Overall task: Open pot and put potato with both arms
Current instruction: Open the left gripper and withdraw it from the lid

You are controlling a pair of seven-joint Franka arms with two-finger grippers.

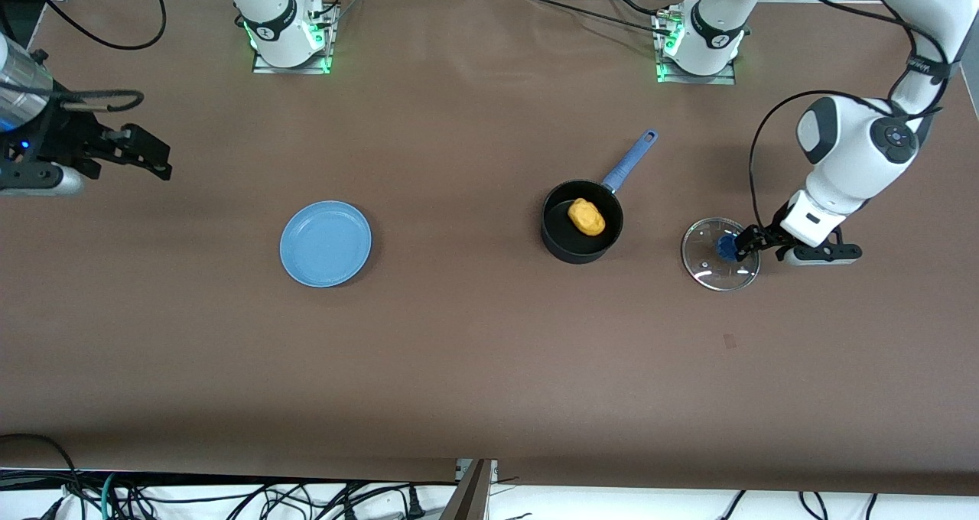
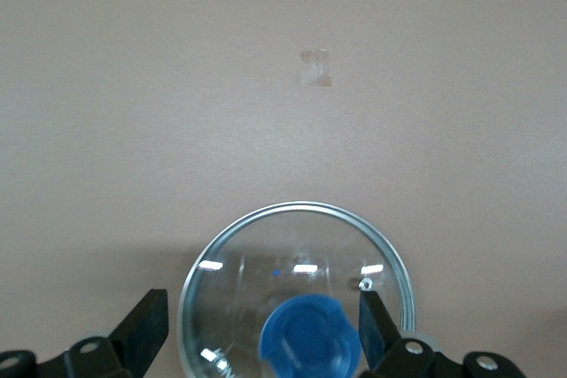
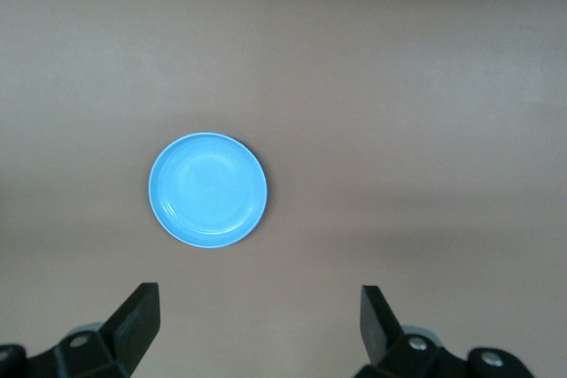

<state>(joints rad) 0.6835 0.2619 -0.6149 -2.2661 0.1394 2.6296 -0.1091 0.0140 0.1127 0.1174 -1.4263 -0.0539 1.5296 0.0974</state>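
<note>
The black pot [image 1: 566,238] with its blue handle [image 1: 631,160] stands open in the middle of the table. The yellow-orange potato [image 1: 587,216] lies inside it. The glass lid [image 1: 715,269] with a blue knob [image 1: 725,246] lies flat on the table beside the pot, toward the left arm's end. My left gripper [image 1: 740,243] is low over the lid and open. In the left wrist view its gripper [image 2: 261,307] has a finger on either side of the knob [image 2: 310,343], apart from it, over the lid [image 2: 266,245]. My right gripper [image 1: 157,157] is open and empty, up over the right arm's end of the table.
A light-blue plate [image 1: 326,243] lies toward the right arm's end and shows in the right wrist view [image 3: 207,189], ahead of the right gripper [image 3: 257,303]. A small pale mark [image 1: 730,342] is on the brown cloth nearer the front camera than the lid.
</note>
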